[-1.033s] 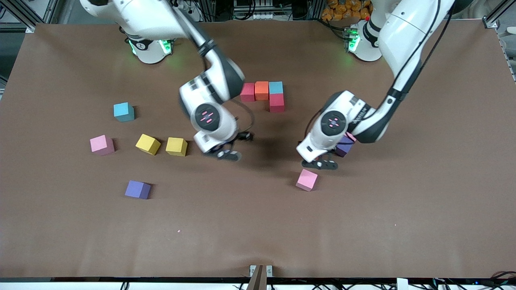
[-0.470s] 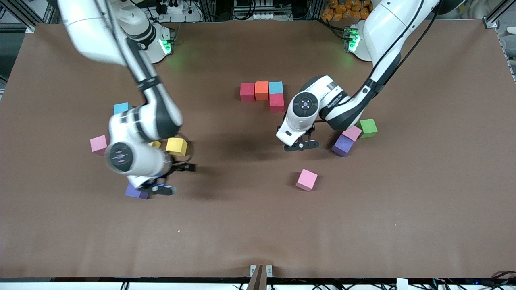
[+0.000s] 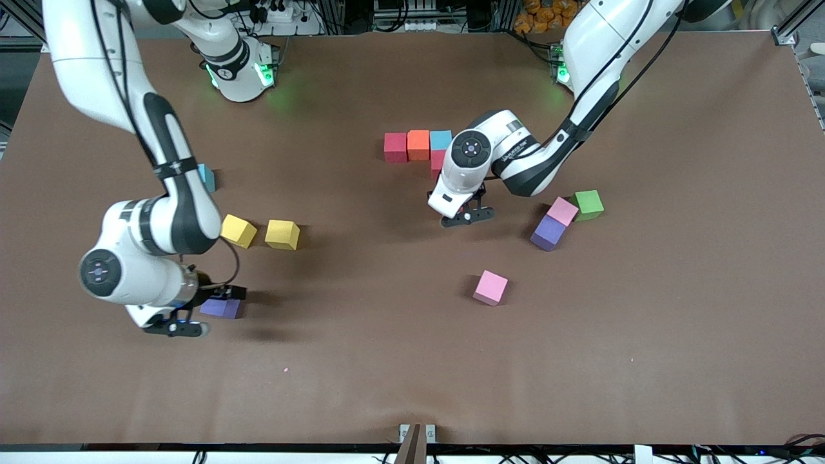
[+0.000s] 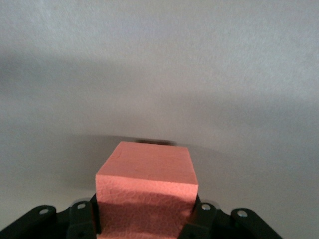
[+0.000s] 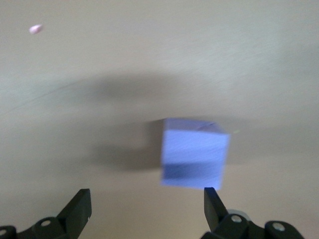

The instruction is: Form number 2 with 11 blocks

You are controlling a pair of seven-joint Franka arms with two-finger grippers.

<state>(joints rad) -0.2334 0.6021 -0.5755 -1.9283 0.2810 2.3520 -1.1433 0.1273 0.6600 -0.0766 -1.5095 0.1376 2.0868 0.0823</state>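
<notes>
Left hand (image 3: pixel 465 216) clamps orange block (image 4: pixel 145 191); right hand (image 3: pixel 193 316) spread.

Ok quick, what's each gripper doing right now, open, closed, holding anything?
Left gripper: shut on an orange block, over the table beside the started digit.
Right gripper: open, empty, over a purple block.

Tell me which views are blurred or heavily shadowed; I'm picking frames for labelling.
Front view: sharp, soft arm shadows on the table. Right wrist view: purple block smeared, dark shadow beside it. Left wrist view: orange block crisp, its lower face shaded.
</notes>
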